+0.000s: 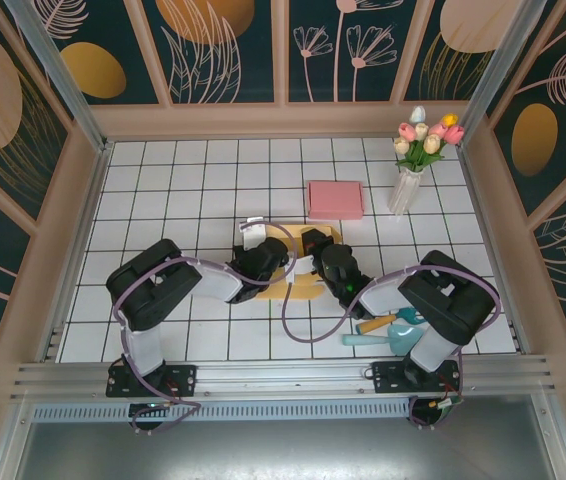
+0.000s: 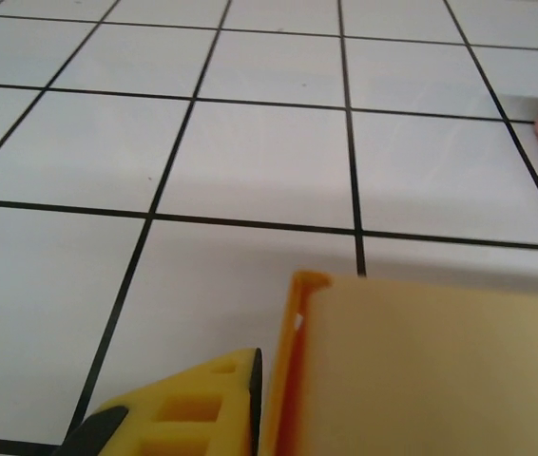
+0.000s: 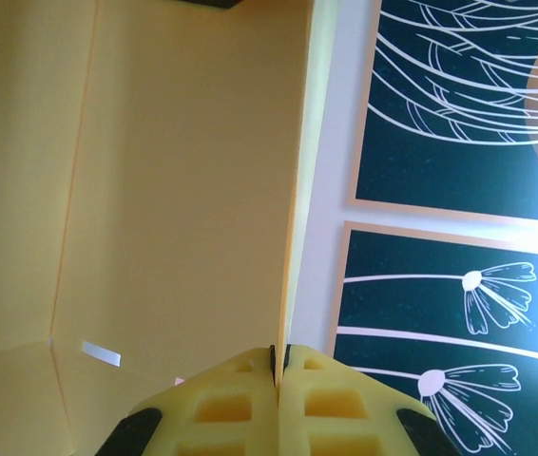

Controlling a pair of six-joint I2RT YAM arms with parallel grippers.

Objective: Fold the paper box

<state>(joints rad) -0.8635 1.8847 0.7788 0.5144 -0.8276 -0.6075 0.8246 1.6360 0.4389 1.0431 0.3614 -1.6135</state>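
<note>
Right tool (image 3: 276,357) is clenched on the thin edge of a raised wall of the paper box (image 1: 297,288), its two yellow pads pressed together with the card running down between them. Left tool (image 1: 263,262) sits at the box's left side. In its wrist view one yellow finger (image 2: 193,404) lies just beside an upturned flap and the other is hidden behind the card, so I cannot tell whether it grips. The yellow box lies partly folded at mid-tabletop, between the two tools. Just beyond it a shut pink box (image 1: 335,199) lies flat. At the far right a white vase (image 1: 404,190) holds tulips (image 1: 425,135). Teal and orange utensils (image 1: 383,326) lie near the right arm. White tiles with black lines cover the tabletop (image 1: 163,190), and dark panels (image 1: 228,50) with flower drawings wall it in.
</note>
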